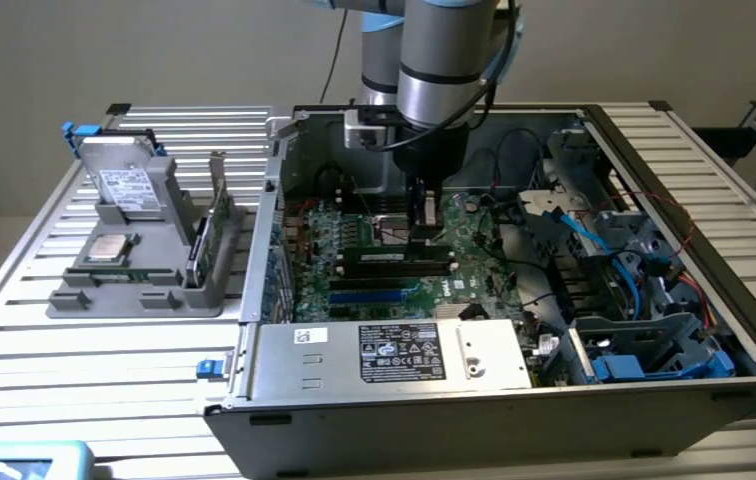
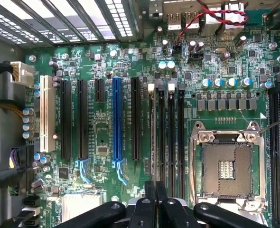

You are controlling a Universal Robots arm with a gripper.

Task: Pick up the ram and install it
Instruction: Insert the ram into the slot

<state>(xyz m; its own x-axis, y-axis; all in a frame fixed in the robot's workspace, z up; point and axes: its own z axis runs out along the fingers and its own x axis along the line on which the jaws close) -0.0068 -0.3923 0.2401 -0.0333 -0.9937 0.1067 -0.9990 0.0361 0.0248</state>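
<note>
We see the black two-fingered gripper (image 1: 421, 230) down inside the open grey metal computer case (image 1: 698, 300). It hangs right over the green motherboard (image 2: 102, 71) and its row of four narrow black memory slots (image 2: 171, 133), beside the empty square processor socket (image 2: 225, 166). In the wrist view the fingertips (image 2: 148, 199) stand together, with no more than a sliver between them. From that sliver a thin, paler strip runs along the slot nearest the long blue connector (image 2: 116, 118). We take it for the ram (image 2: 153, 137), the slim, long green circuit-board stick, seen edge-on and pinched by its upper edge, though the angle leaves some doubt. So we judge the pick-up and the carry to the board done. The ram lines up with its slot, on or just over it; whether it is pressed fully home we cannot tell. Well apart, on the slatted metal table (image 1: 85, 350), the grey plastic parts tray (image 1: 138, 300) holds the taller green expansion card (image 1: 215, 225) and the square silver processor chip (image 1: 111, 248).
</note>
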